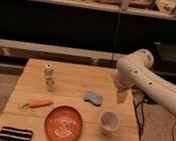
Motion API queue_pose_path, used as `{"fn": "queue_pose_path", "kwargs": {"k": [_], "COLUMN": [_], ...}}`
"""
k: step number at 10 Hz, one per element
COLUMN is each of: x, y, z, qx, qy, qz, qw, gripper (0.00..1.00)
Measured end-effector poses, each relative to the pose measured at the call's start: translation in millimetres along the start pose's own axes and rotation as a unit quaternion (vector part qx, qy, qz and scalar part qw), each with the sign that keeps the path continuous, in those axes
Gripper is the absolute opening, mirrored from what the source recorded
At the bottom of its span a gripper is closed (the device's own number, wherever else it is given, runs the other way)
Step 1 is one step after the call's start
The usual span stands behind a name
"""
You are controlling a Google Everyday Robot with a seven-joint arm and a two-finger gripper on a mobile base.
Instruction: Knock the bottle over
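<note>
The bottle [49, 77] is small and clear with a white cap, and it stands upright on the left back part of the wooden table [76, 73]. My gripper [121, 96] hangs from the white arm over the table's right side, well to the right of the bottle. Its pale fingers point down, open, with nothing between them. It hovers just right of a blue sponge [94, 97] and above the white cup [109, 122].
An orange carrot [39, 103] lies in front of the bottle. A red plate [64, 125] sits at the front middle, and a black striped pad [16, 134] at the front left corner. Dark shelving runs behind the table.
</note>
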Motion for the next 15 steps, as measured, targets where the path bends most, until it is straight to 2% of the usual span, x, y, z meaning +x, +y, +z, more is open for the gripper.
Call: {"fn": "queue_pose_path", "kwargs": {"k": [6,10,15], "x": [-25.8,-50.1,-73.5], "y": [-31.6,-66.8,-96.3], "z": [5.0,11.2,13.1], "qx": [0.020,0.038,0.055], "qy": [-0.004,-0.011,-0.023], "qz": [-0.039,-0.066,-0.091], "qw": [0.9990,0.9970,0.9940], "gripper": [0.80,0.80,0.80]}}
